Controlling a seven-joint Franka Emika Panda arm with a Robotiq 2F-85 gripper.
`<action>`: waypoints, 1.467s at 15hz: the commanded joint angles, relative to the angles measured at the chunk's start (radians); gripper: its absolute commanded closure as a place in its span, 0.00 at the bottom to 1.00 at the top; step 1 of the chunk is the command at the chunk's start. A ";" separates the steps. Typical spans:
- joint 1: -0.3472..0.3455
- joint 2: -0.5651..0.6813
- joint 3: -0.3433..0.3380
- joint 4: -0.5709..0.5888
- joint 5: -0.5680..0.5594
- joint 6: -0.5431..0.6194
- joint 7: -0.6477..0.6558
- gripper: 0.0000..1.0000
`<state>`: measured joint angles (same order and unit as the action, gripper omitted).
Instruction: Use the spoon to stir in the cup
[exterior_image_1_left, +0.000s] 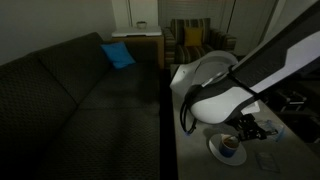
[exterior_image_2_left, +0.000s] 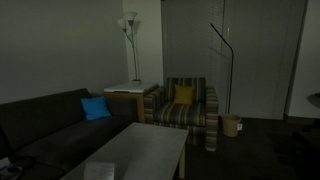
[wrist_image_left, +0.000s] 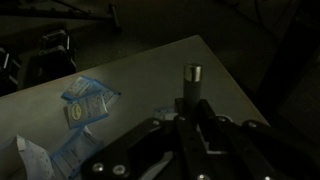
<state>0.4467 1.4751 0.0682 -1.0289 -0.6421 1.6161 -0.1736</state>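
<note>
We see a dim living room. A dark sofa (exterior_image_1_left: 80, 100) with a blue cushion (exterior_image_1_left: 118, 55) runs along one long edge of a pale tabletop (exterior_image_2_left: 140, 150). Beyond the table's far end stand a floor lamp (exterior_image_2_left: 130, 40) and a striped armchair (exterior_image_2_left: 185, 110) with a yellow cushion (exterior_image_2_left: 184, 96).

In an exterior view the cup (exterior_image_1_left: 230, 145) sits on a white saucer (exterior_image_1_left: 216, 152), well in from the sofa-side edge. The gripper (exterior_image_1_left: 247, 128) hangs just above it and slightly to one side; we cannot tell whether anything touches the cup.

In the wrist view the fingers are pressed together, pinching a slim upright handle that we take for the spoon (wrist_image_left: 192, 80). Pale blue packets (wrist_image_left: 88, 102) lie scattered toward the opposite edge. The cup is out of that view.
</note>
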 joint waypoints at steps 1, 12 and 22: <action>0.010 0.000 -0.020 0.005 0.008 0.026 -0.014 0.96; 0.014 0.000 -0.010 -0.011 0.009 0.040 -0.074 0.59; 0.017 -0.073 0.000 -0.084 -0.060 0.050 -0.237 0.03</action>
<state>0.4647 1.4716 0.0677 -1.0309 -0.6653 1.6421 -0.3521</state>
